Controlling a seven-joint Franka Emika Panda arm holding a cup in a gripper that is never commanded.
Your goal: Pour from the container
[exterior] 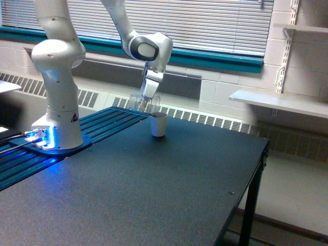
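A clear plastic container (pixel 142 103) hangs tipped on its side in the air, its mouth toward a white paper cup (pixel 158 125) that stands upright on the black table (pixel 154 189). My gripper (pixel 147 96) is shut on the container, just above and to the exterior view's left of the white cup's rim. Only a trace of brown shows through the container's walls. What lies inside the white cup is hidden by its wall.
The white arm base (pixel 55 123) stands on a blue ribbed plate (pixel 110 120) at the exterior view's left. The table's right edge (pixel 256 174) drops to the floor. A wall shelf (pixel 279 101) hangs at the right, beyond the table.
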